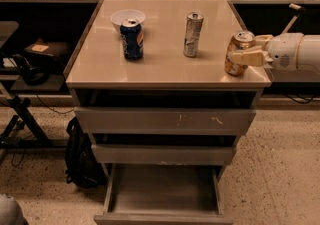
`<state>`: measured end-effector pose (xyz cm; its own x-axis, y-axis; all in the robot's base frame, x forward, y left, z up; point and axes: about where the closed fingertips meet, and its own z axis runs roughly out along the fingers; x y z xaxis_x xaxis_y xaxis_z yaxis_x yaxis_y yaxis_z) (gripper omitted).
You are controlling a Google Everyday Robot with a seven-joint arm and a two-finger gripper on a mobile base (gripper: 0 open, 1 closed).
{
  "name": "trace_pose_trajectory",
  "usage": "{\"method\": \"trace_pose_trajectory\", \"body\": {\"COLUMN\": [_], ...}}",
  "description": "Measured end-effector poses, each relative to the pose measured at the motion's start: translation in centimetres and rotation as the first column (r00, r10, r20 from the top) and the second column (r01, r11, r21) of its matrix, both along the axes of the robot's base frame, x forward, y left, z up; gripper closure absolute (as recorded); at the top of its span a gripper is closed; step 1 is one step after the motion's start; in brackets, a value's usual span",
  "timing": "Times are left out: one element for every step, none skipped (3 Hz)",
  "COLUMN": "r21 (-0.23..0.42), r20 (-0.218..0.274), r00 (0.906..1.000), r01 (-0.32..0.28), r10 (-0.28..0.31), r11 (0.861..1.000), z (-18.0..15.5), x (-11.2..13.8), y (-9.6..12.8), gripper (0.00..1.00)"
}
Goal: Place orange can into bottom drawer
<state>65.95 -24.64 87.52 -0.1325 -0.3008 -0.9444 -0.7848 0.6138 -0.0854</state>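
Observation:
The orange can (pixel 237 44) stands upright near the right front corner of the cabinet top (pixel 165 64). My gripper (pixel 252 49) reaches in from the right at the can's height. One finger (pixel 246 58) lies across the can's front and the other sits behind it, so the can is between them but not yet clasped while it still rests on the top. The bottom drawer (pixel 162 196) is pulled out below and its grey floor is bare.
A dark blue can (pixel 132 38) stands in front of a white bowl (pixel 127 17) at the back left. A slim silver can (pixel 192 34) stands mid-top. The two upper drawers (pixel 165 120) are slightly open. A black bag (pixel 80 156) leans at the cabinet's left.

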Motion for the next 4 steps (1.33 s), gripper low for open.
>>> {"method": "trace_pose_trajectory", "body": {"r21": [0.0, -0.001, 0.021, 0.046], "r20": [0.0, -0.004, -0.053, -0.085], "r00": [1.0, 0.9997, 0.9941, 0.9844], "r01": [0.0, -0.024, -0.093, -0.15], "r10": [0.0, 0.024, 0.094, 0.154], "r11": [1.0, 1.0, 0.995, 0.988], "z": [0.0, 1.1, 2.8, 3.3], "x": [0.0, -0.9, -6.3, -14.5], "y": [0.0, -0.6, -2.9, -5.4], "gripper": [0.88, 1.0, 1.0, 1.0]}}
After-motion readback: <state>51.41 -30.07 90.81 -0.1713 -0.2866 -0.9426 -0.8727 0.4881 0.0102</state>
